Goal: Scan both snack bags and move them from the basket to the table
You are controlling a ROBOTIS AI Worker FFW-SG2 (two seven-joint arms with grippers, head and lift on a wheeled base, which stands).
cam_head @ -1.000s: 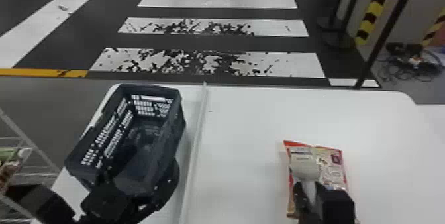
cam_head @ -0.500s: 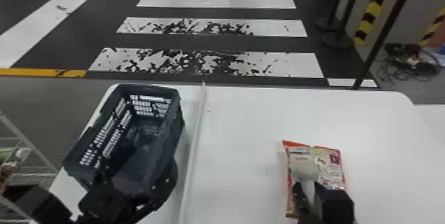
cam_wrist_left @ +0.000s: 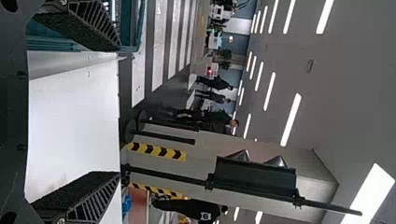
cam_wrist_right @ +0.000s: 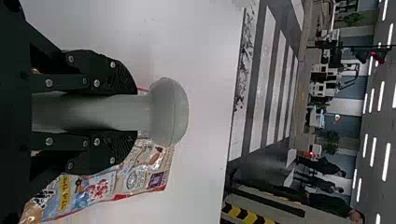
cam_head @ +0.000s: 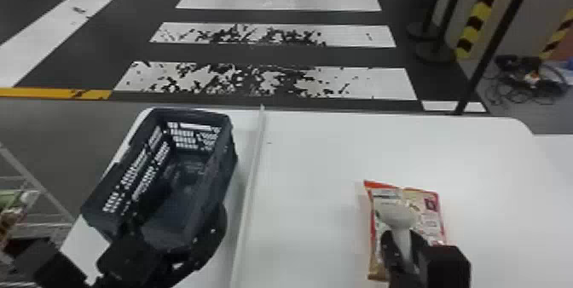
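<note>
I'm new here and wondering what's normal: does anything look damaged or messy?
Two things beyond the table: the nearest crosswalk stripes have ragged dark patches, as if worn, and cables lie tangled at the right. The snack bag lies flat on the table, with no visible spill.

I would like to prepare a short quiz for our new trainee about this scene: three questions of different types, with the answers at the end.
1. True or false: the right gripper holds the grey scanner.
2. Where does the snack bag lie?
a) inside the basket
b) on the white table
c) on the floor
3. Fill in one word: the fingers of the left gripper are ____.

Key: 1 true; 2 b; 3 open.
</note>
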